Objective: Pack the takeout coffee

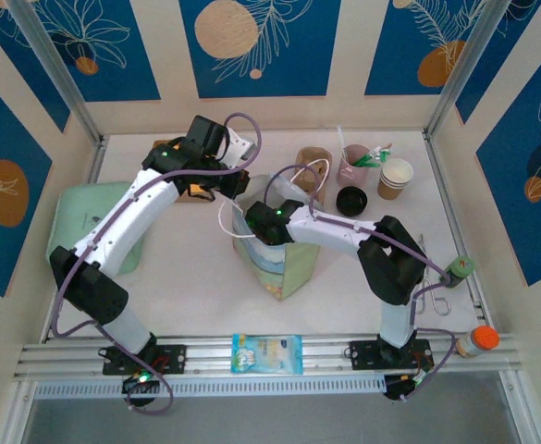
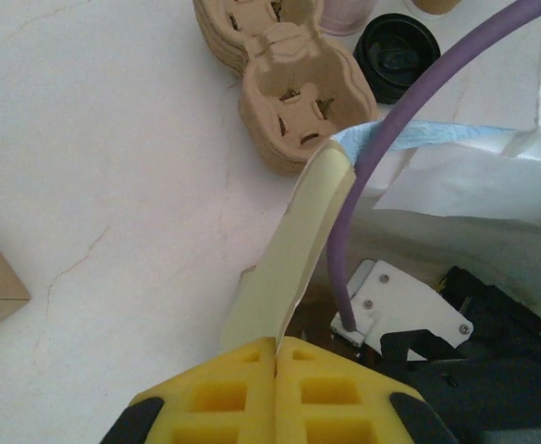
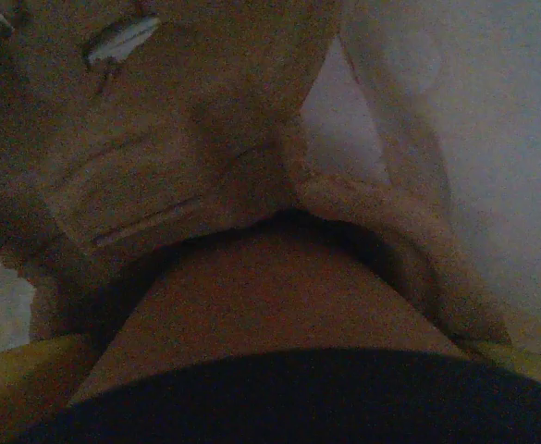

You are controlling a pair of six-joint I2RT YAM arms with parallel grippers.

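The right gripper is down inside the mouth of the paper bag, its yellow fingers wide open on either side of the takeout coffee. It's dim in there, but you can make out the brown cup wall and the black lid nearest the wrist camera, with crumpled kraft paper all round it. So the coffee is in the bag's opening, between those fingers but not gripped.

Over on the other side, the left gripper has its yellow pads pinched tight on the bag's pale rim, with no gap showing between them. The bag stands upright in the middle of the white worktop.

Just beyond it lie the stacked pulp cup carriers, and beside those a round black lid. Further back stand a pink cup of utensils and a lidless paper cup. A pale green tray sits off to the left.
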